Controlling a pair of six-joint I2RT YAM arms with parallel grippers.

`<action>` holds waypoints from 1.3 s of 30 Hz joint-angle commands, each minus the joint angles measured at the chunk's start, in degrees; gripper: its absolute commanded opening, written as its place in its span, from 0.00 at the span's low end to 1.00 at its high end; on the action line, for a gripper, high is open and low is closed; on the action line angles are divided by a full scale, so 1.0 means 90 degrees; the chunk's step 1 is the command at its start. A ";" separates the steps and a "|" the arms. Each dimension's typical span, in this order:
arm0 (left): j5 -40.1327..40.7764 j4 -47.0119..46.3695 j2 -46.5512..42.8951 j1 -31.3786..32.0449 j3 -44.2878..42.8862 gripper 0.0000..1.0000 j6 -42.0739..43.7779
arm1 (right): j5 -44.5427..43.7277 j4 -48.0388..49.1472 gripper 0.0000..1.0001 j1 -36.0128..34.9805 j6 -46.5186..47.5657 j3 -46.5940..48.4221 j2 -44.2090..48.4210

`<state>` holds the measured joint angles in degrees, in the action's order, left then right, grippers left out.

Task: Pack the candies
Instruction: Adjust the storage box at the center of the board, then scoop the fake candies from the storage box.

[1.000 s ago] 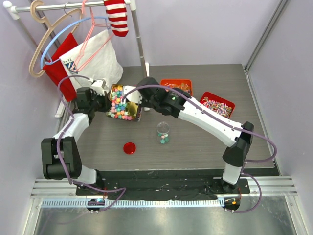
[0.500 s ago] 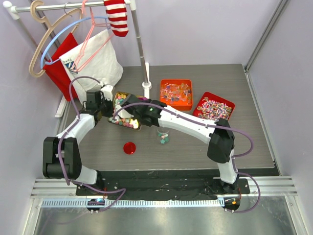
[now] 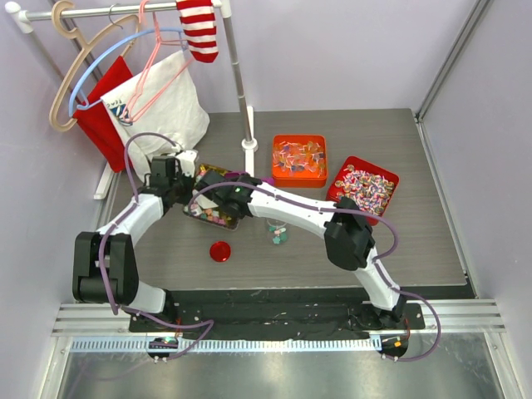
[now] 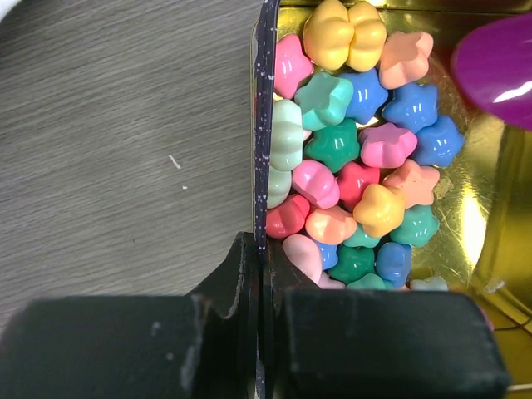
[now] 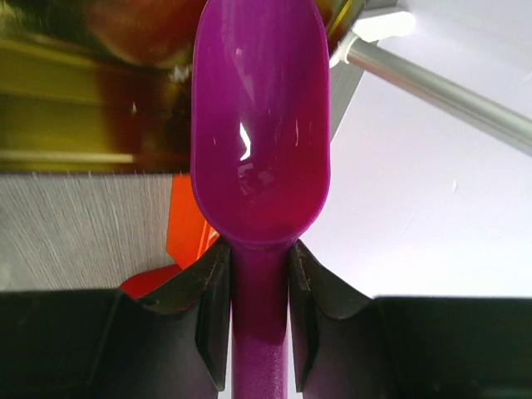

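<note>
Folded in since a second ago, the right arm now has its elbow drawn toward the middle of the dark grey wood-grain table [image 3: 432, 233]. Its wrist has swung left and nearer, over the gold-lined rectangular tin [image 4: 264, 100], which has itself shifted nearer and looks tipped.

The left gripper [image 4: 260, 258] has its fingers pressed together on the tin's dark speckled wall, pinching that thin wall between them. Inside, the small star-shaped pastel candies [image 4: 357, 158] in pink, yellow, green, blue and orange lie heaped against the held wall, at the far left of the table.

The right gripper [image 5: 259, 253] clamps the handle of a glossy purple plastic scoop [image 5: 259, 125], one finger on each side. The scoop's bowl reaches over a gold corner of the tin; whether it touches the metal I cannot tell.

Just right of the tin and nearer stands a clear glass jar [image 3: 278, 229] with a few candies at its bottom. A round red lid [image 3: 219, 251] lies near and left of the jar. An orange square tin [image 3: 275, 162] and a red square tin [image 3: 389, 195], both holding wrapped sweets, sit at the far right.
</note>
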<state>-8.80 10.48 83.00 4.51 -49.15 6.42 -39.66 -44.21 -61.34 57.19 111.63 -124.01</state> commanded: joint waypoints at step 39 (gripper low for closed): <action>-0.0780 -0.0354 -0.0365 0.0065 -0.0106 0.00 -0.0156 | 0.1613 0.0752 0.01 -0.0567 -0.1998 0.0321 -0.0694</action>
<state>-11.05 12.36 82.98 4.54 -48.40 7.79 -27.46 -40.77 -65.56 42.96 111.02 -129.69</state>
